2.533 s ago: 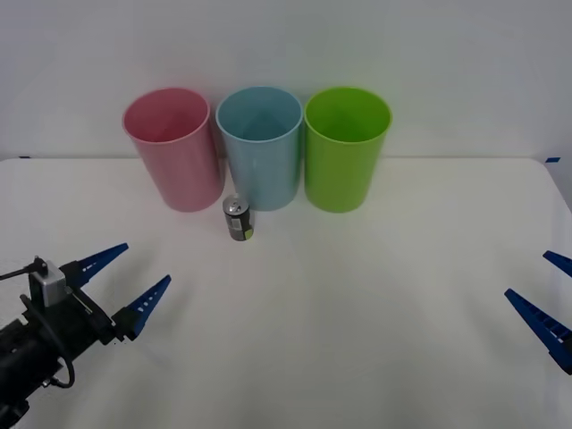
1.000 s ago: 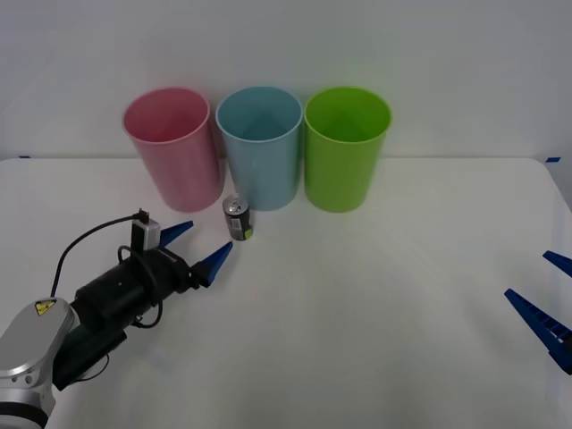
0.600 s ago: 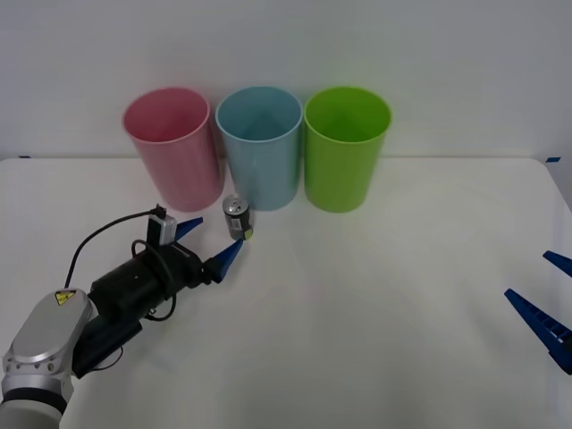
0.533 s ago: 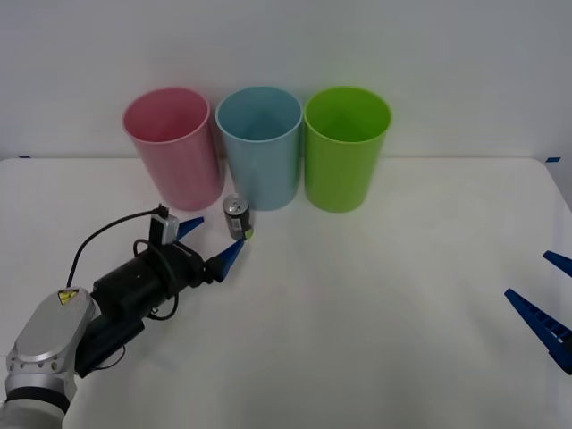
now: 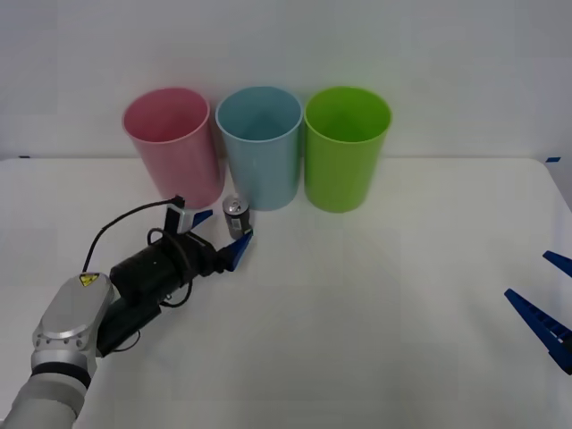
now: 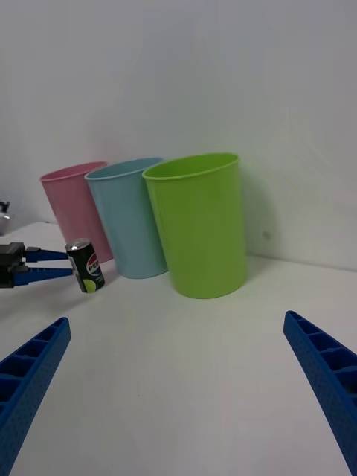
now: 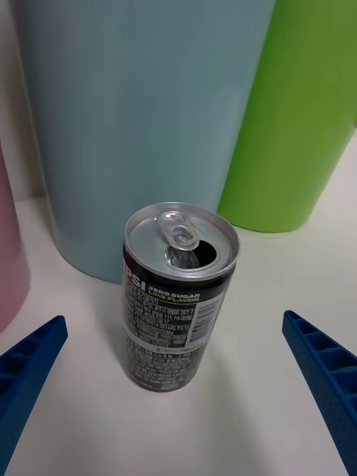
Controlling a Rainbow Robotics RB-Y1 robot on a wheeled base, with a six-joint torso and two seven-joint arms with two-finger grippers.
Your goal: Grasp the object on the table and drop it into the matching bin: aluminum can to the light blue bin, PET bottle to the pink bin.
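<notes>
small dark aluminium can with silver top (image 5: 236,217), upright near table's (image 5: 375,295) far edge before tall light blue plastic bin (image 5: 262,147); left gripper (image 5: 223,234) spread wide, unclosed, flanking it: advance until centred, then squeeze mid-body; right gripper (image 5: 547,300) parked open at right edge

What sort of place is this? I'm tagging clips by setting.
Probably a lab test bench for sorting: a plain white table against a blank wall, holding three colour-coded bins, pink, light blue and lime green, plus one can.
</notes>
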